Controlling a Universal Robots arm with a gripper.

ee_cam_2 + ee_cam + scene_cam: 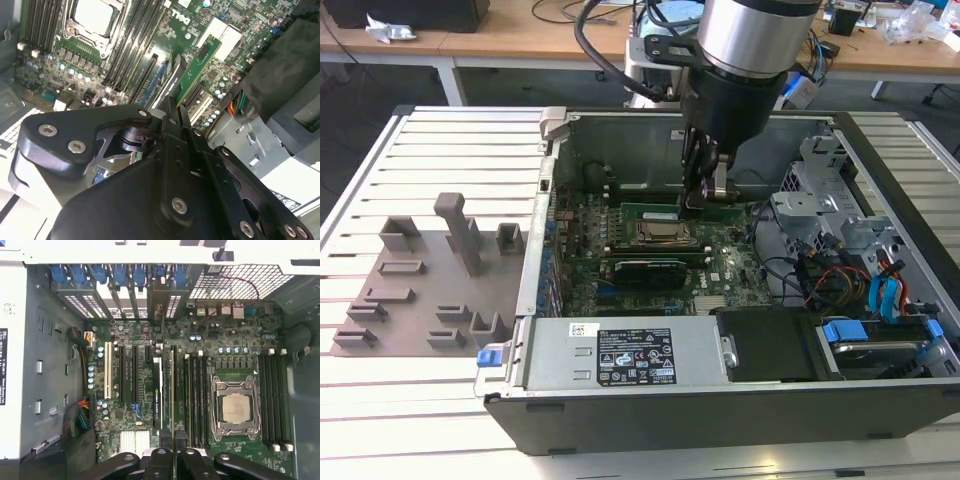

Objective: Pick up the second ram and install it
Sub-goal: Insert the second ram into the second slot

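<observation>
Pincer (176,109) grips the second ram (200,62) inside the open case (720,425).

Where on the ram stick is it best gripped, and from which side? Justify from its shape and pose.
Pinch the second ram across its two flat faces, at the edge facing away from the motherboard, coming from above the open case. It is thin, so only the faces offer purchase, and the board-side edge should probably stay free. The gripper holds it so.
</observation>
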